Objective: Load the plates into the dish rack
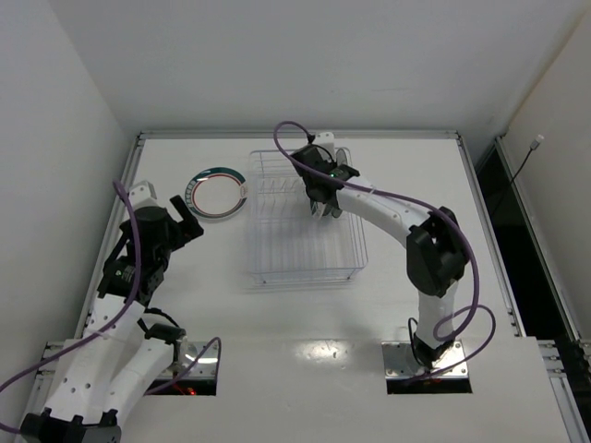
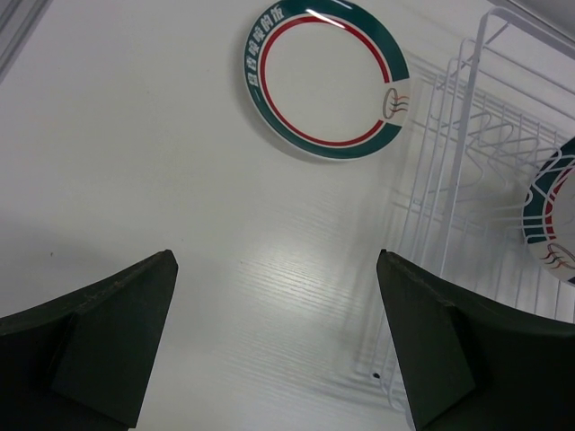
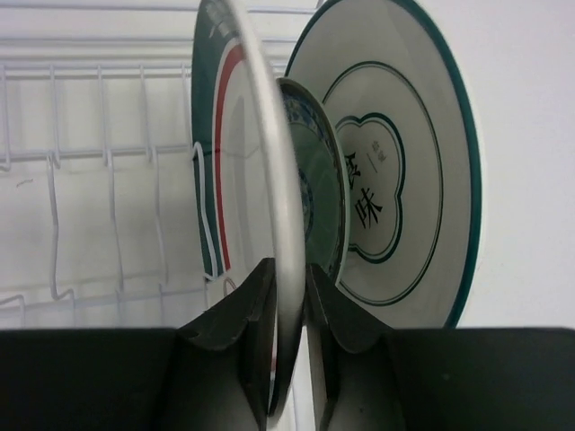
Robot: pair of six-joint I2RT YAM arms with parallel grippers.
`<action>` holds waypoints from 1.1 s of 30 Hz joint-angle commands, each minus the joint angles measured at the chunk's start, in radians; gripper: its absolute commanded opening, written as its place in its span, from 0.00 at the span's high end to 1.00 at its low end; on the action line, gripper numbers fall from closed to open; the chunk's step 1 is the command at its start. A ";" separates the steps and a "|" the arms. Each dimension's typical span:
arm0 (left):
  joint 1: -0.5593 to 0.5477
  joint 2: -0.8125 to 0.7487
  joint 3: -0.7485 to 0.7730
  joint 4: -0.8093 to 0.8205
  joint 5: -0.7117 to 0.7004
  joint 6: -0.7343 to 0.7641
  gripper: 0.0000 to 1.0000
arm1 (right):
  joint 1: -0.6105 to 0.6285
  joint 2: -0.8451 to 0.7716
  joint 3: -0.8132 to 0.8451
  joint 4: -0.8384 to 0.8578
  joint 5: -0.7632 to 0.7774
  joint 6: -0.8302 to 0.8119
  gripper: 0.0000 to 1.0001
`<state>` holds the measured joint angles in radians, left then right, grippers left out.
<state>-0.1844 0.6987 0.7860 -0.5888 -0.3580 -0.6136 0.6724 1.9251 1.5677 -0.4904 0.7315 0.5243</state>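
Right gripper [image 3: 289, 278] pinches the rim of an upright plate [image 3: 256, 180] inside the dish rack [image 3: 108, 157], beside two racked plates [image 3: 395, 162]. Left gripper [image 2: 274, 256] hangs wide open, empty, above the tabletop [image 2: 135, 135] near a flat plate [image 2: 323, 76].

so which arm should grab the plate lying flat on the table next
Left. The open left gripper hangs beside the flat plate, on the same side of the dish rack. The right gripper is over the rack, clamped on the rim of an upright plate.
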 commanded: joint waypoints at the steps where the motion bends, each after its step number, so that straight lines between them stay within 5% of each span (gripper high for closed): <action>1: 0.007 0.002 -0.001 0.027 0.005 0.011 0.08 | 0.000 -0.054 0.009 -0.010 -0.061 0.017 0.83; 5: 0.007 0.013 -0.001 0.027 0.005 0.011 0.08 | 0.000 -0.112 0.028 -0.056 -0.061 0.017 0.54; 10: 0.007 0.050 -0.001 0.027 0.005 0.011 0.05 | 0.019 -0.211 0.089 -0.092 -0.040 0.006 0.40; 14: 0.100 0.103 0.009 0.043 0.127 -0.026 0.03 | 0.030 -0.329 0.098 -0.119 -0.128 0.006 0.39; 17: 0.261 0.175 -0.025 0.122 0.416 -0.080 0.03 | 0.030 -0.446 0.042 -0.102 -0.229 -0.003 0.39; 21: 0.521 0.349 -0.189 0.413 0.750 -0.257 0.04 | 0.039 -0.573 -0.049 -0.120 -0.392 -0.003 0.39; 23: 0.566 0.468 -0.269 0.695 0.927 -0.353 0.04 | 0.039 -0.661 -0.109 -0.120 -0.452 0.006 0.39; 26: 0.589 0.606 -0.381 0.970 0.990 -0.527 0.05 | 0.039 -0.776 -0.185 -0.100 -0.515 0.029 0.39; 33: 0.556 0.847 -0.338 1.165 0.956 -0.552 0.09 | 0.039 -0.954 -0.253 -0.120 -0.629 0.117 0.39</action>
<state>0.3855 1.4776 0.4080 0.3649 0.5591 -1.1183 0.7048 1.0275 1.3247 -0.6228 0.1955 0.5861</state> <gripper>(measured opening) 0.911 0.609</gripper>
